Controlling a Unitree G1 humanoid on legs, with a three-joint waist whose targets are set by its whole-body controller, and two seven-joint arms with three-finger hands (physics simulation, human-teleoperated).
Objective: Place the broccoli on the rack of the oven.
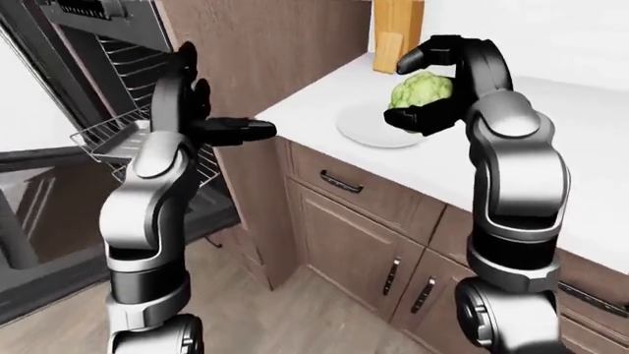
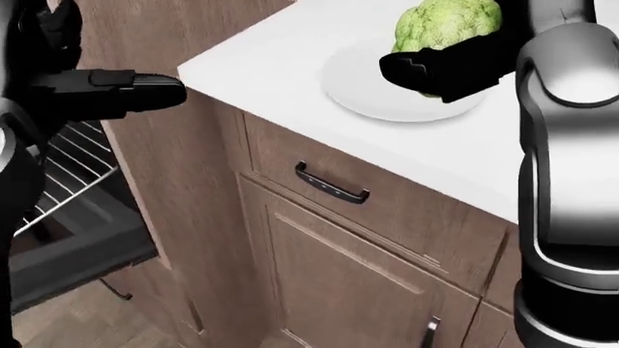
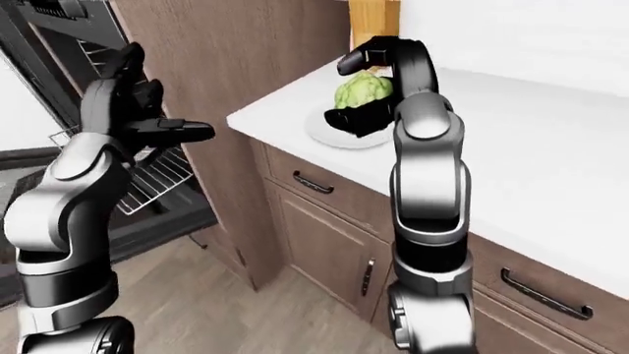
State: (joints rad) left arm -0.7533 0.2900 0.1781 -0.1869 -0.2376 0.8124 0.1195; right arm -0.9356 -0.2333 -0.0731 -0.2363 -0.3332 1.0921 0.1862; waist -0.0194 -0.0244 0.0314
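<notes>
The broccoli (image 2: 447, 25), a pale green head, hangs just above a white plate (image 2: 377, 90) at the top of the head view. My right hand (image 1: 401, 90) is shut on it, with fingers curled over the top and the thumb underneath. The oven rack (image 1: 108, 136), a wire grid, sticks out of the open oven at the left of the left-eye view. My left hand (image 1: 245, 129) is open and holds nothing. It hovers beside the wooden side panel (image 1: 265, 44), between the rack and the counter.
The white counter (image 3: 511, 147) runs to the right over brown cupboards with a drawer handle (image 2: 331, 185). The open oven door (image 1: 39, 214) juts out low at the left. A wooden board (image 1: 398, 33) leans against the wall behind the plate.
</notes>
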